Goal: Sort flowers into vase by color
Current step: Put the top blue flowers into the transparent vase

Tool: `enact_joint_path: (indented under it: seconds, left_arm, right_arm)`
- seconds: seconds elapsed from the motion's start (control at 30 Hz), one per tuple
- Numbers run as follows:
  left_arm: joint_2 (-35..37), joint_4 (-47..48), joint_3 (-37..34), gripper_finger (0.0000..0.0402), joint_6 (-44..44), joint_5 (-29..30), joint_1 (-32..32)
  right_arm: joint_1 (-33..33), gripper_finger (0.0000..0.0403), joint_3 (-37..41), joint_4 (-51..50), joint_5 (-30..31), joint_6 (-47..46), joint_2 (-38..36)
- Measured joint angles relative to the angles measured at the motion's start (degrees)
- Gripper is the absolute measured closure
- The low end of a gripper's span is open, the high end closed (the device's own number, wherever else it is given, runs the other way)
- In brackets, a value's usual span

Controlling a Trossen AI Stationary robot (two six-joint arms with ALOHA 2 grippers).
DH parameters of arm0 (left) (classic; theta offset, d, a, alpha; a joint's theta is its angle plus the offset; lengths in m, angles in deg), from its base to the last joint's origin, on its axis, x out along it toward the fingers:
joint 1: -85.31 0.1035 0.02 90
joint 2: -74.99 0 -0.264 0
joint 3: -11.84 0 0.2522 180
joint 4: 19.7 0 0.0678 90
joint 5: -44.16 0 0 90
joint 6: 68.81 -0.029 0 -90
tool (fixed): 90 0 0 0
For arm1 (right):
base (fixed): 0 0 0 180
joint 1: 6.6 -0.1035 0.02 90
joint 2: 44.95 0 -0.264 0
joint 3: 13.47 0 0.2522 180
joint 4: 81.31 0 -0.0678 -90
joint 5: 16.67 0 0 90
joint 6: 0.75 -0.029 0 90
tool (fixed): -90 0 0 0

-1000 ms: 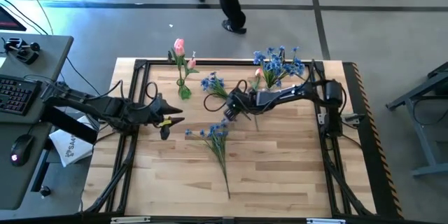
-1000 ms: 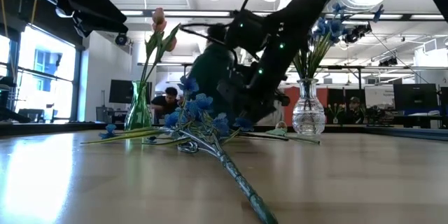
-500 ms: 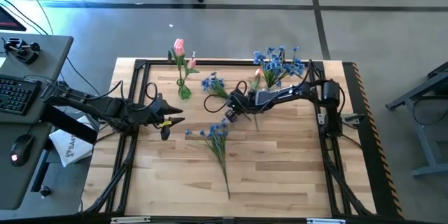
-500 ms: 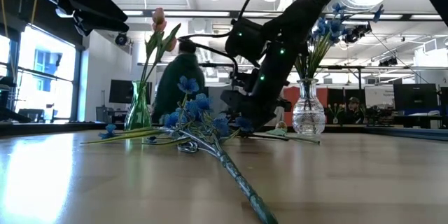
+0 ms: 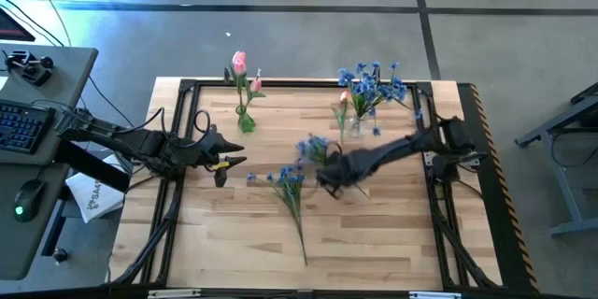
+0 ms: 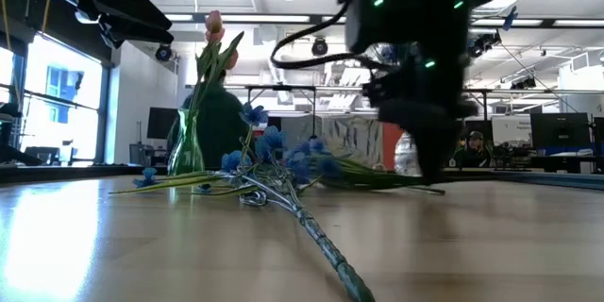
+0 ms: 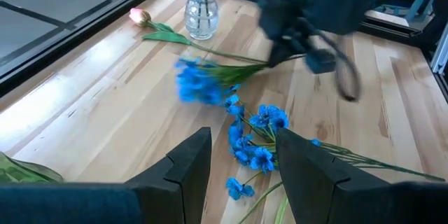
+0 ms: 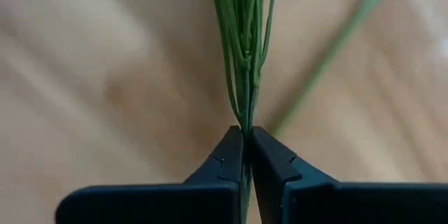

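Note:
My right gripper [image 5: 327, 176] is mid-table, shut on the green stem of a blue flower [image 5: 313, 147], whose blossoms also show in the left wrist view [image 7: 199, 84]. A second blue flower [image 5: 290, 185] lies flat on the table just to its left, stem toward the near edge. A green vase [image 5: 246, 120] at the far left holds pink tulips [image 5: 239, 61]. A clear vase [image 5: 358, 127] at the far right holds blue flowers. A pink tulip [image 7: 140, 17] lies beside the clear vase. My left gripper [image 5: 224, 161] waits open at the table's left. My right gripper pinches the blue flower's stem [image 8: 245, 129] between its two fingertips, where the thin stalks join into one. The stem runs along the fingers, not across them. The blossom end [image 5: 313, 147] points away toward the far edge, low over the table.
A black frame [image 5: 187, 84] runs around the wooden table. A person [image 6: 217, 123] shows in the room behind the green vase. Bare wood lies toward the near edge on both sides of the lying flower's stem [image 5: 301, 238].
My right gripper has shut on the blue flower's stem and drawn back toward the table's near edge and a little to the right. The flower has come along with it, away from the spot between the two vases. The person beyond the table has walked off.

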Motion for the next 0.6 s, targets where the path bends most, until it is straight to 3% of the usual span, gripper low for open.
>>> enact_joint_path:
  seconds: [0.23, 0.37, 0.47, 0.6]
  left_arm:
    - [-1.09, 0.00, 0.00, 0.0255, -0.02, 0.04, 0.00]
    - [-2.79, -0.11, 0.02, 0.0255, 0.01, 0.02, 0.02]
    - [-4.03, -0.38, 0.04, 0.0255, 0.05, 0.02, 0.02]
    - [-5.33, -0.45, 0.04, 0.0255, 0.07, -0.01, 0.02]
  right_arm:
    - [-10.45, 0.0400, 4.05, 1.58, -4.91, -6.14, -0.60]
    - [-13.54, 0.0395, 5.34, 3.13, -0.50, -9.50, -0.58]
    - [-13.59, 0.0369, 5.27, 2.85, -1.42, -10.43, -1.57]
    - [-13.53, 0.0304, 5.29, 3.68, -4.79, -6.03, -5.28]
